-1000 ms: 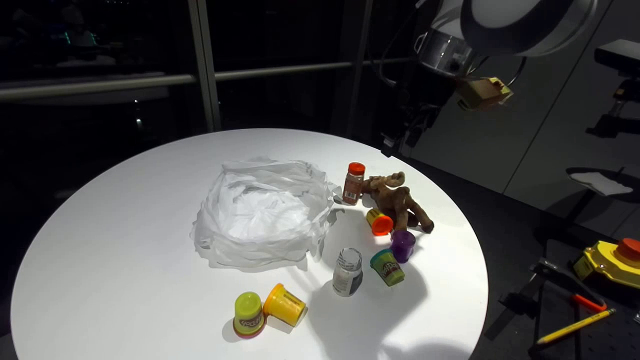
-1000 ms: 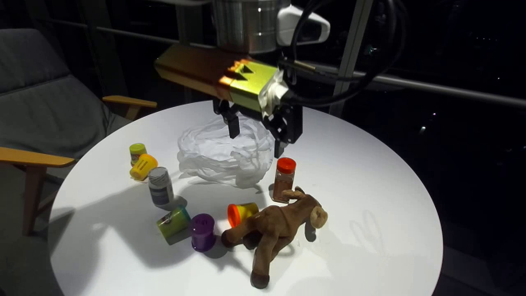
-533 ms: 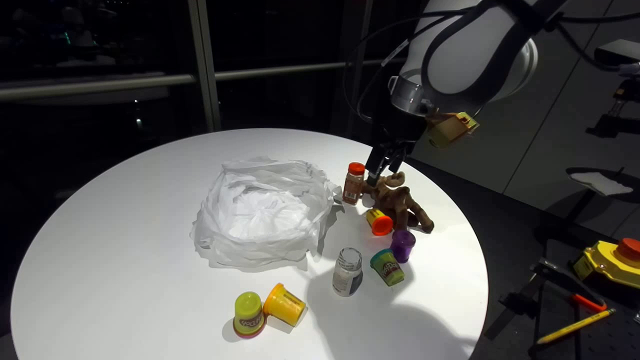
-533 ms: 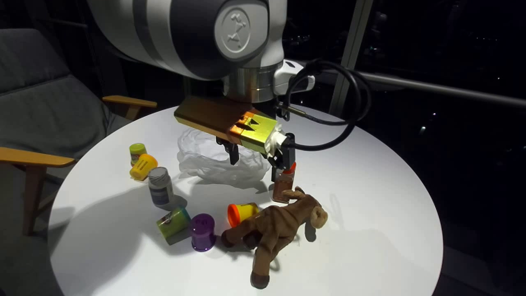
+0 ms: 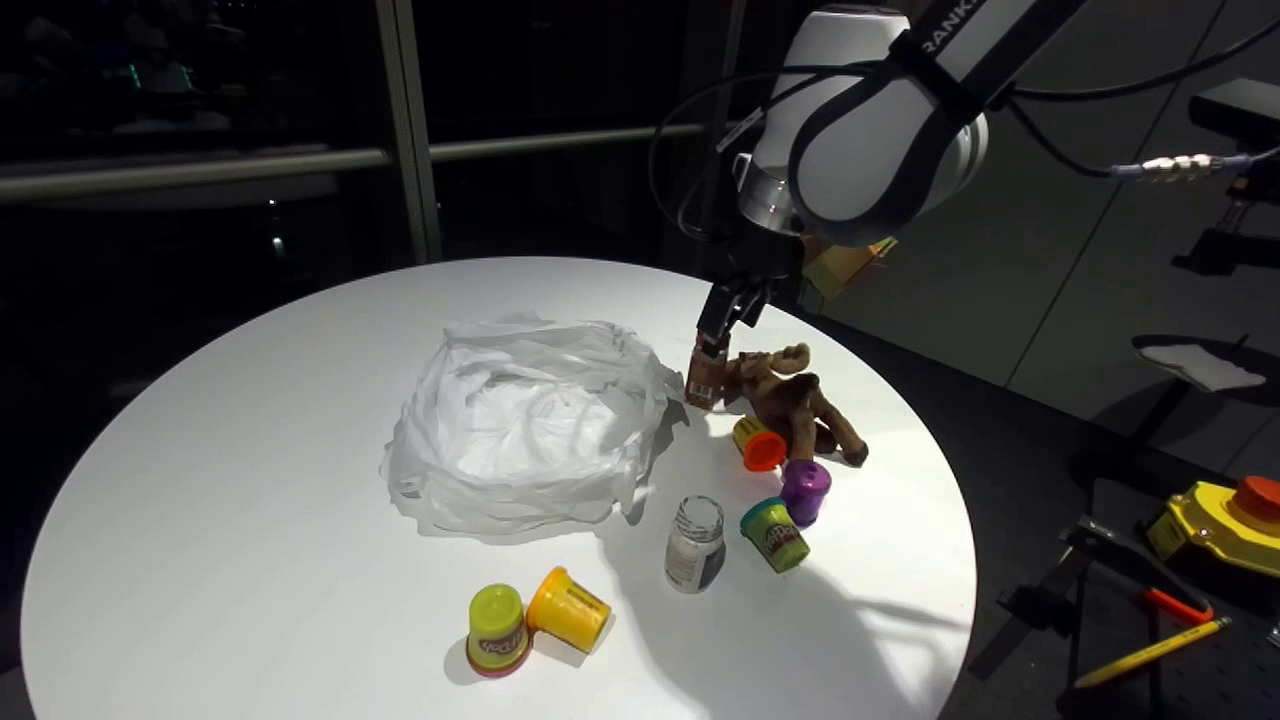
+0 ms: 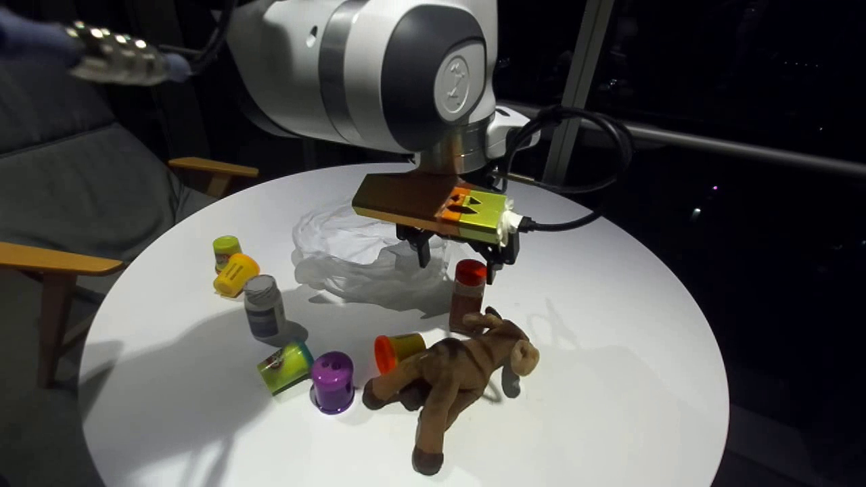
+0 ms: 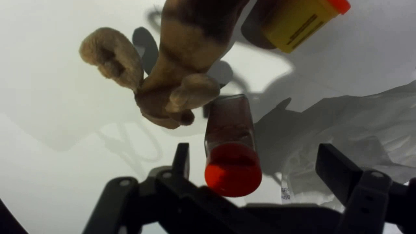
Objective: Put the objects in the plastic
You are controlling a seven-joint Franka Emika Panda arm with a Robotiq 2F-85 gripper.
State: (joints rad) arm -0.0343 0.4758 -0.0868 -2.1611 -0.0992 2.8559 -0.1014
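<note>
White counter [image 5: 200, 480] beneath | tool [image 7: 253, 154] had just come down over the red-capped bottle [image 7: 231, 139], jaws wide apart, holding nothing | plastic bag [image 5: 530, 500] lay just beside the tool | bottle seemed ready for gripping

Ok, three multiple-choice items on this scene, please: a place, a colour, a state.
1. Where is the purple tub?
A) in the plastic bag
B) between the teal-lidded tub and the brown plush
C) on the chair

2. Colour of the lid on the bottle nearest the gripper?
A) blue
B) green
C) red

3. The gripper is:
A) open
B) shut
C) out of view

1 B: both exterior views show this.
2 C: the wrist view shows red.
3 A: there, its fingers stand apart, clear of the lid.
</note>
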